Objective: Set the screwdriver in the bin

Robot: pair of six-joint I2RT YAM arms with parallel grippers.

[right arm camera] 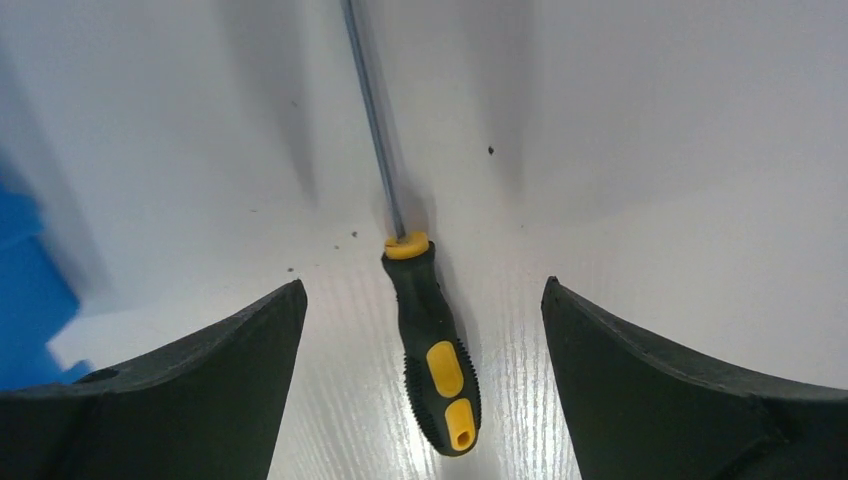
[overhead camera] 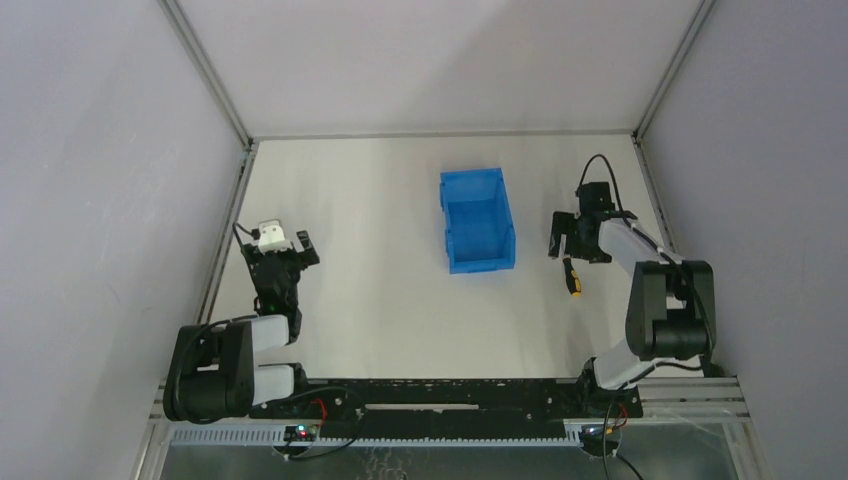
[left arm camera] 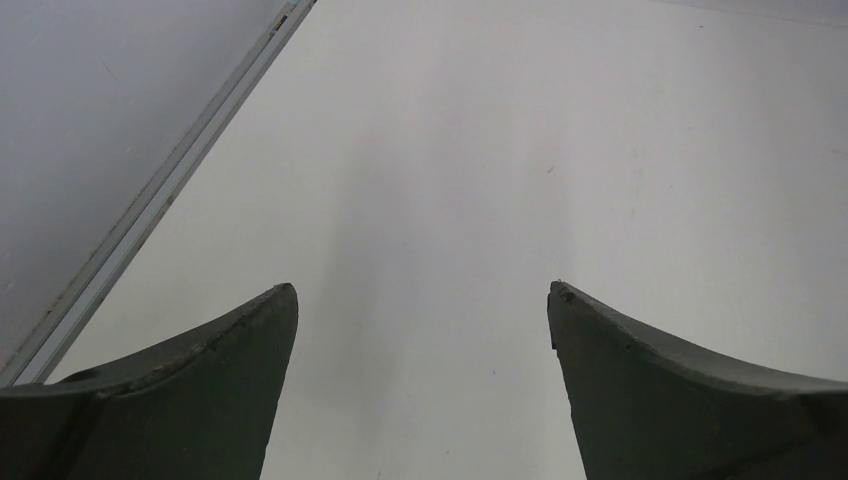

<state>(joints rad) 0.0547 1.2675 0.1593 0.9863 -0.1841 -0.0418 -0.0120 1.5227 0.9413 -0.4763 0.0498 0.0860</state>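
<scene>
Screwdriver (overhead camera: pixel 572 277): lies flat on the white table (overhead camera: pixel 380 310) at the right of the overhead view, outside the bin and not held.
Screwdriver direction: in the overhead view the handle end points toward the lower edge and the shaft runs up under the right claw.
Screwdriver, right wrist view (right arm camera: pixel 435 340): the black handle with yellow patches sits at lower centre. A yellow collar marks where the thin metal shaft starts, and the shaft runs up to the top edge.
Bin (overhead camera: pixel 481 258): blue, standing upright at the centre of the overhead view, left of the screwdriver with bare table between them. Only its blue floor shows inside.
Bin, right wrist view (right arm camera: pixel 25 290): a blurred blue patch at the left edge.
Right claw (overhead camera: pixel 573 248): just above the screwdriver in the overhead view, right of the bin.
Right claw state (right arm camera: pixel 421 285): spread wide, one finger on each side of the handle with white table showing in both gaps. It touches nothing and grips nothing.
Left claw (overhead camera: pixel 285 250): at the left of the overhead view, well apart from the bin and the screwdriver.
Left claw state (left arm camera: pixel 423 290): wide apart, with only bare table between the fingers.
Frame rail (left arm camera: pixel 150 200): a pale strip crossing the upper left of the left wrist view, along the table's edge.
</scene>
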